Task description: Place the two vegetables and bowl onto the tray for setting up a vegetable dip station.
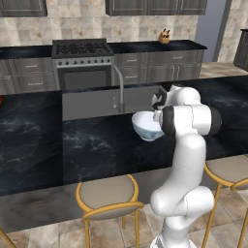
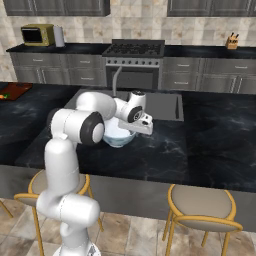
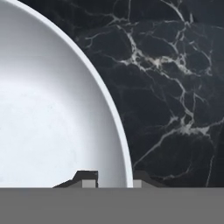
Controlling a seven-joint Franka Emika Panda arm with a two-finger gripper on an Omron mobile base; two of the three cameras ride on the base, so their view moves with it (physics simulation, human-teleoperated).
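Hand (image 3: 114, 178) clamps the white bowl (image 3: 48, 113) rim, one finger inside, one outside, above the black marble table (image 3: 175, 87).

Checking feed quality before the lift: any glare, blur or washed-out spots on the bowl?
Hand view: bowl interior washed out to near-flat white, rim crisp against the counter. Left base view: bowl soft, partly behind the arm. Right base view: bowl shaded under the arm.
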